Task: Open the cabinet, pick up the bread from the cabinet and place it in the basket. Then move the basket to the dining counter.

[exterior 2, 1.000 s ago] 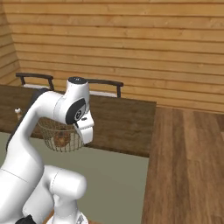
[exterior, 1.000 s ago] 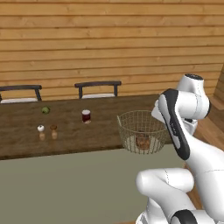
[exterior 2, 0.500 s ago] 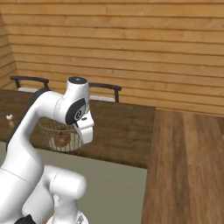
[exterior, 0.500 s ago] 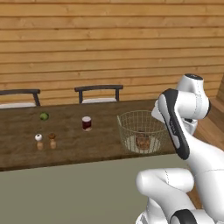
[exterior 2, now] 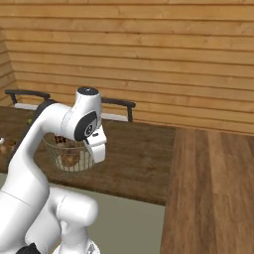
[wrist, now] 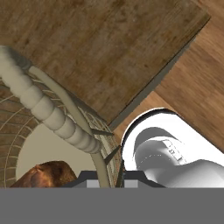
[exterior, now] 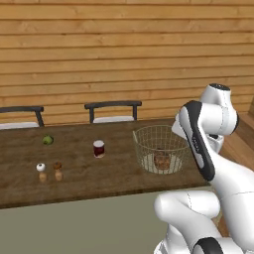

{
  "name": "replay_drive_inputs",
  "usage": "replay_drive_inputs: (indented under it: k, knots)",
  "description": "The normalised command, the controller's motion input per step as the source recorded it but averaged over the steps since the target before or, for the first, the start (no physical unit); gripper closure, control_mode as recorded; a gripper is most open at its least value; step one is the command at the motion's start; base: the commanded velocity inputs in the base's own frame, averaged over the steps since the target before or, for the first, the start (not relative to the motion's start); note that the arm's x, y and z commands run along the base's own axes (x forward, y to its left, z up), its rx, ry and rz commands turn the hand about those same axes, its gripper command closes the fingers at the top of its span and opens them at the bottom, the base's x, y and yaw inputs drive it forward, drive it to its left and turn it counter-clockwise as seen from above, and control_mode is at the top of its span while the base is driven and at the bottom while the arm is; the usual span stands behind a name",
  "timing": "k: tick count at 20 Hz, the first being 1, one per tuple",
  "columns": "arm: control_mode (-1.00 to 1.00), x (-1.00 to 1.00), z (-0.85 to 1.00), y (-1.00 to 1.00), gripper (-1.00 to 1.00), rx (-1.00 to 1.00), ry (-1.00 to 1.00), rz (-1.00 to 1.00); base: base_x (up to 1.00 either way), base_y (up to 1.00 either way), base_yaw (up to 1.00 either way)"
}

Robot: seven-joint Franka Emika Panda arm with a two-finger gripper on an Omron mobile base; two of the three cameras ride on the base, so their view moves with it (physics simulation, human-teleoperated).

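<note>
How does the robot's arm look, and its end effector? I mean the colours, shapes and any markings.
The arm is glossy white, built of thick rounded links with bulbous joints. A dark, nearly black band runs along one link, and a round dark cap with a small pale mark sits on a joint. No loose cables show. The end effector has two small dark finger tips.

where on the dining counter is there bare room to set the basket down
The dining counter is bare along its front edge, and between the red jar and the basket. In the right base view the top right of the basket, out to the counter's end, is bare too. The left side is busier: a green fruit and two small shakers.
</note>
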Motion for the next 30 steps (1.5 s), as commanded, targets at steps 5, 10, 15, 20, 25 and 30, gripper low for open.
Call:
replay_drive_inputs:
  k: [5,10,15,20,25,30]
  knots:
    - [-1.00,0.21,-0.01,-0.01,1.00,0.00,0.00,0.03,0.33,-0.02,0.03]
    - [-1.00,0.55,-0.10,-0.04,1.00,0.00,0.00,0.08,0.00,0.00,0.00]
    - [-1.00,0.64,-0.09,-0.11,1.00,0.00,0.00,0.06,0.00,0.00,0.00]
    - [-1.00,0.59,-0.26,-0.19,1.00,0.00,-0.06,0.08,0.00,0.00,0.00]
    - [-1.00,0.45,-0.56,-0.17,1.00,0.00,-0.17,0.04,0.00,0.00,0.00]
    - [-1.00,0.14,-0.68,0.00,1.00,-0.04,-0.16,0.00,0.00,0.00,0.00]
